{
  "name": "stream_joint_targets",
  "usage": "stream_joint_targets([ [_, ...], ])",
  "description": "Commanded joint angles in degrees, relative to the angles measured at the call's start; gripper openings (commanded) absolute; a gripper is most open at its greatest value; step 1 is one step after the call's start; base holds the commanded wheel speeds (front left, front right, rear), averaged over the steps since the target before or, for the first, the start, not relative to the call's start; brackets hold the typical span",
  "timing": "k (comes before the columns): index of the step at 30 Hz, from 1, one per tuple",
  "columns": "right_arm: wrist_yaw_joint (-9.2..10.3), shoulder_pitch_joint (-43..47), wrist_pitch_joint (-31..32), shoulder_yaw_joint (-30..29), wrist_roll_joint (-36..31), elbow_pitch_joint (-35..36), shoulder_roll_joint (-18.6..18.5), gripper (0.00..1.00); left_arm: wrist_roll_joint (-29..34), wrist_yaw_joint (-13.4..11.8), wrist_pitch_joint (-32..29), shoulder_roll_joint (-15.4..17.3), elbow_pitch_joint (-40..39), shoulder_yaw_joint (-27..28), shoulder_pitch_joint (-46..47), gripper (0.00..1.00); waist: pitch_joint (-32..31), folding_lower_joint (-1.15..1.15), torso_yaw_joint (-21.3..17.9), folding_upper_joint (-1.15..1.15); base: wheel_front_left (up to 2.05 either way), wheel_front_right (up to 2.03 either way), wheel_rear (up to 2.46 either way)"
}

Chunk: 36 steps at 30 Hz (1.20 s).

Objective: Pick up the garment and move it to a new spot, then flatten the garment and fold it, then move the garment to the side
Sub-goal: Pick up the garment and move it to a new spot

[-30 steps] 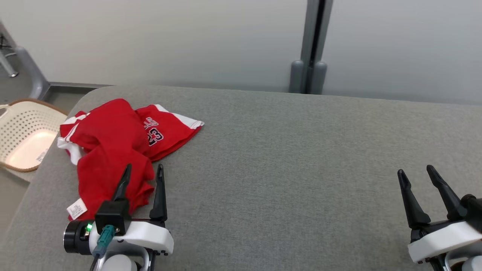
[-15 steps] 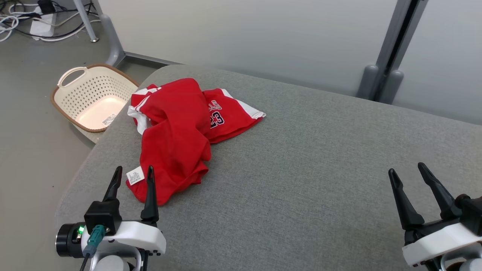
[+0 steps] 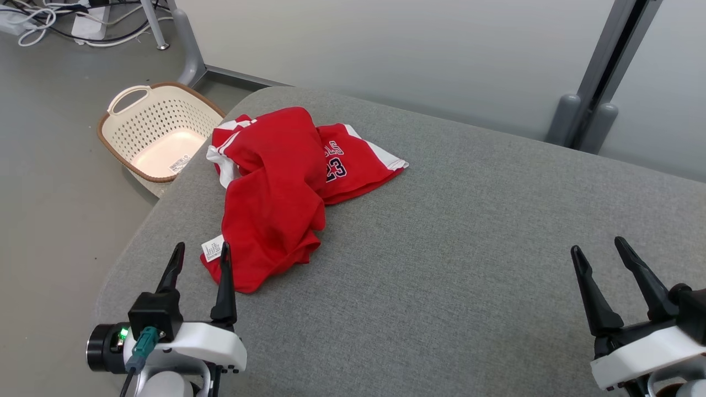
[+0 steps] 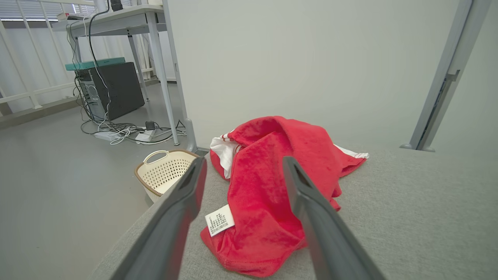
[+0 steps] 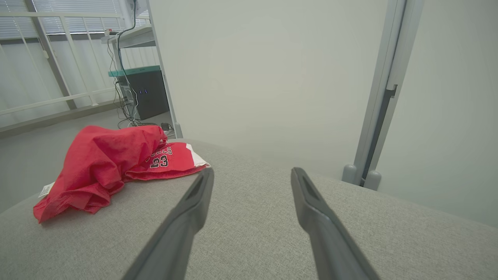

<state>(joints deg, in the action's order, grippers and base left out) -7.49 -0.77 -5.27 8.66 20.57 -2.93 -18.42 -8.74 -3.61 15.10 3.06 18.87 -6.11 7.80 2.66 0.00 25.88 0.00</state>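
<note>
Red and crumpled, the garment (image 3: 276, 193) lies on the grey tabletop (image 3: 441, 248) toward ten o'clock, near a cream basket (image 3: 144, 112). The left hand (image 3: 202, 246), jaws apart, sits at seven o'clock close to its hem; the right hand (image 3: 597, 245), also spread, at four o'clock.

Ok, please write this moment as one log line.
garment: crumpled, untouched | left gripper: open, near garment | right gripper: open, far from garment

Soft, even indoor light, bright without glare. The red garment (image 3: 276, 187) casts a faint shadow on the grey cushion (image 3: 441, 248). The far-left basket (image 3: 143, 118) glows warm inside. Wrist views bow lines near their edges.
</note>
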Motion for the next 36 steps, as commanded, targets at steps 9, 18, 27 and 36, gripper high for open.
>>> stream_joint_targets([
  [9,0.0,-0.97,0.68,0.33,1.21,2.7,-3.16,1.0,-1.98,-0.46,0.05,-0.07,4.87,-4.31,7.71,1.0,5.23,0.0,-2.34,0.0,0.0,0.0,0.0],
  [18,0.01,-1.88,0.3,0.54,4.54,5.7,-9.34,1.0,-12.88,-4.41,-1.19,-0.02,19.23,-12.37,22.24,1.0,13.23,0.0,-7.0,0.0,0.0,0.0,0.0],
  [27,0.01,-2.91,-1.99,0.42,7.26,5.06,-12.67,1.0,-22.46,-7.91,-2.09,-0.04,33.38,-13.95,31.59,0.0,16.56,0.0,-9.15,0.0,0.0,0.0,0.0],
  [36,0.01,-1.83,-2.89,-0.51,7.44,3.59,-12.21,1.0,-17.45,-10.25,0.09,0.55,21.17,-9.22,27.96,0.0,14.91,0.0,-8.08,0.0,0.0,0.0,0.0],
])
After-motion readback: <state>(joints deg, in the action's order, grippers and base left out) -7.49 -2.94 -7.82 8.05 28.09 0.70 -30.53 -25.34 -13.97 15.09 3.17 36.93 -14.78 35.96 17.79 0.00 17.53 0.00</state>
